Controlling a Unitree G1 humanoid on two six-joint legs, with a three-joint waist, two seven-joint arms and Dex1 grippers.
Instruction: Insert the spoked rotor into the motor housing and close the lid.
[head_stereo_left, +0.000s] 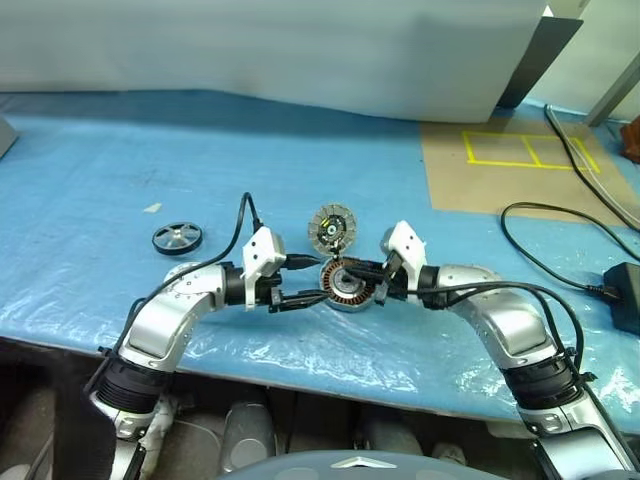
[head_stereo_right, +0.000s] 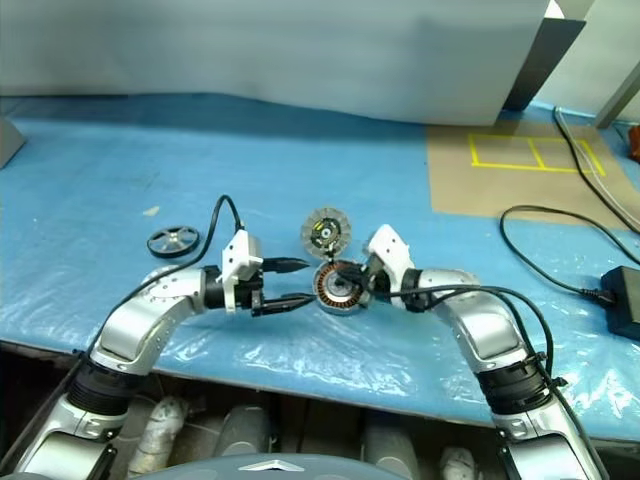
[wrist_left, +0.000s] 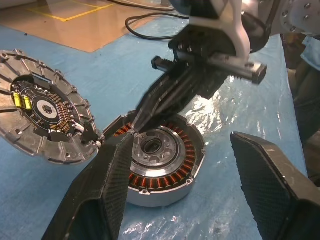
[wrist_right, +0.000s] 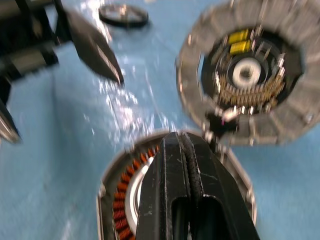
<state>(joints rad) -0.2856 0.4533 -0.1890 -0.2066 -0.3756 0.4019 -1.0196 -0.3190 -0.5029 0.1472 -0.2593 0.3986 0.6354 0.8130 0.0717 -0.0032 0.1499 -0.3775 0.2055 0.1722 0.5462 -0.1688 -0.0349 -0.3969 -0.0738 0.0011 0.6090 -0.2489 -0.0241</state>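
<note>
One of each motor part, two grippers, on one table.

One rotor (head_stereo_left: 177, 238) lies at middle left of the head view; one housing (head_stereo_left: 352, 284) sits at centre, with one lid (head_stereo_left: 333, 229) standing open just above it. Two grippers meet at the housing: the left gripper (head_stereo_left: 318, 281) and the right gripper (head_stereo_left: 346, 270). One black cable runs at right, to one black box (head_stereo_left: 626, 296) at the right edge. One yellow tape outline (head_stereo_left: 528, 150) marks the upper right of the table (head_stereo_left: 120, 170).

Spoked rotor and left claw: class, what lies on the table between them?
Nothing but bare blue table cover; in the left eye view the spoked rotor sits apart from the left claw.
</note>
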